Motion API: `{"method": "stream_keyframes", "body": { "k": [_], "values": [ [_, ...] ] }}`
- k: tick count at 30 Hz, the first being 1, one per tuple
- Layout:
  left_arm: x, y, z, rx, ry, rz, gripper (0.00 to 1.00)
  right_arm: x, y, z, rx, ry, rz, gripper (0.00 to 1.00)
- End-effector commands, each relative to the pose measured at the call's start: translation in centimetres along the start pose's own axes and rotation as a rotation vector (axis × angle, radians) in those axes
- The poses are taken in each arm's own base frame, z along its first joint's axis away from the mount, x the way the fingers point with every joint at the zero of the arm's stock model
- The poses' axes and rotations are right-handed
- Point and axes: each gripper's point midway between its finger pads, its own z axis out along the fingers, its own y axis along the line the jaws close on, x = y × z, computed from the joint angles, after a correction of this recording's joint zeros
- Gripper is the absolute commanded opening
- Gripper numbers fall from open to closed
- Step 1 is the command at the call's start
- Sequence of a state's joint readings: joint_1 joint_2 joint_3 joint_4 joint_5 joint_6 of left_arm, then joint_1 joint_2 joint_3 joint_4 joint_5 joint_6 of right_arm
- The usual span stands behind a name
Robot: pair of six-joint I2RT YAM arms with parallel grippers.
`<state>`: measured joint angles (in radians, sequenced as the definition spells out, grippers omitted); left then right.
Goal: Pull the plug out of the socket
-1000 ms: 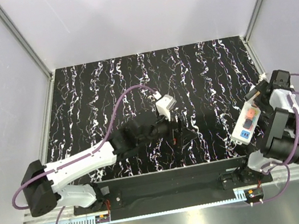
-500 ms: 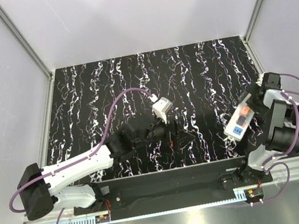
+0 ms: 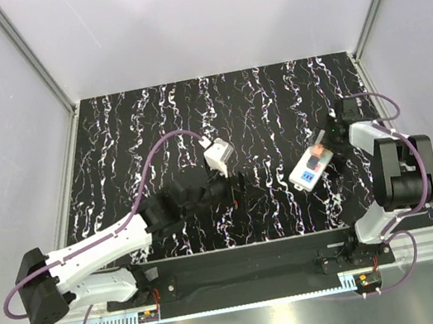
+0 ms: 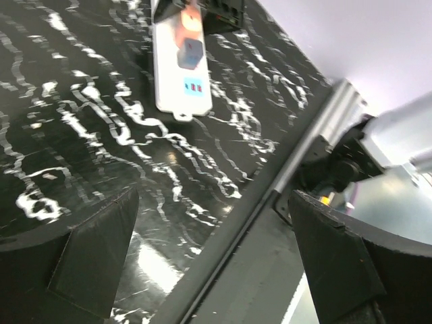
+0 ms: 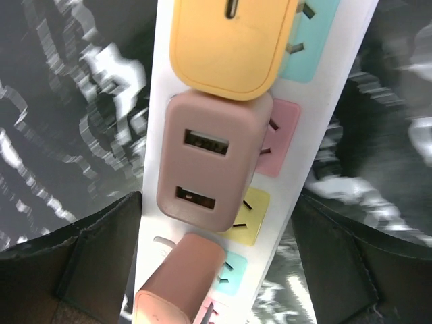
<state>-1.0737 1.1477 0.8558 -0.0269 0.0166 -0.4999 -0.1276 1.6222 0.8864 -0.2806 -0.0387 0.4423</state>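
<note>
Nearest, the left hand (image 4: 212,202) hangs over the middle of the black, white-veined bench (image 3: 151,123). Its fingers (image 4: 94,256) are spread as wide as they go, holding nothing and touching nothing. To its right and slightly farther off, well apart from it, is the socket (image 4: 167,74), a long white strip slanting from near left to far right; whether it rests on the bench or is lifted off it I cannot tell. The right hand (image 5: 217,201) has the strip by its far right end: the fingers (image 5: 101,250) stand wide, one against each long edge, so the strip's full width is clamped between them. In the right wrist view the plug (image 5: 179,287), a small peach-orange block, is seated in the strip closest to that hand, low between the two fingers; whether it touches the finger beside it I cannot tell. Just beyond it sits a dusty pink adaptor (image 5: 212,162) with two USB ports in its top, and beyond that a rounded yellow-orange block (image 5: 226,40); the three stand in a row, each close against the next. Pink, yellow and pale blue outlet faces (image 5: 253,216) show along one side of the strip. Near the strip's free end, in the left wrist view, a blue face (image 4: 194,86) carries small red marks, too blurred to read.
</note>
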Motion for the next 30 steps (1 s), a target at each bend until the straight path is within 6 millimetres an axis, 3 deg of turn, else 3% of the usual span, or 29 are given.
{"method": "stream_keyframes", "body": {
  "k": [1, 5, 8, 13, 18, 20, 27, 30],
  "values": [
    [0.0, 2.3, -0.3, -0.099, -0.030, 0.014, 0.99, 3.3, 2.4, 0.2, -0.037, 0.104, -0.047, 0.92],
    [1.7, 3.7, 0.5, -0.152, 0.014, -0.011, 0.99, 5.9, 6.9, -1.5, -0.127, 0.136, -0.139, 0.92],
    [3.9, 5.1, 1.3, -0.207, 0.057, -0.074, 0.99, 7.4, 8.8, -2.8, -0.187, 0.161, -0.150, 0.93],
    [6.8, 6.8, 2.5, -0.305, 0.105, -0.092, 0.99, 6.1, 7.6, -4.8, -0.110, 0.108, -0.137, 1.00],
    [8.9, 5.9, 5.0, -0.334, 0.109, -0.042, 0.99, 2.9, 7.2, -7.6, -0.012, 0.043, -0.156, 1.00],
    [8.8, 5.3, 6.0, -0.329, 0.084, -0.017, 0.99, 2.1, 7.1, -9.2, 0.014, 0.041, -0.158, 1.00],
    [8.8, 3.6, 10.5, -0.313, 0.061, 0.070, 0.99, 2.0, 7.7, -14.4, -0.077, 0.017, -0.178, 1.00],
    [9.2, 3.7, 11.8, -0.365, 0.085, 0.120, 0.99, 2.5, 7.9, -15.2, -0.106, 0.027, -0.173, 1.00]
  ]
}}
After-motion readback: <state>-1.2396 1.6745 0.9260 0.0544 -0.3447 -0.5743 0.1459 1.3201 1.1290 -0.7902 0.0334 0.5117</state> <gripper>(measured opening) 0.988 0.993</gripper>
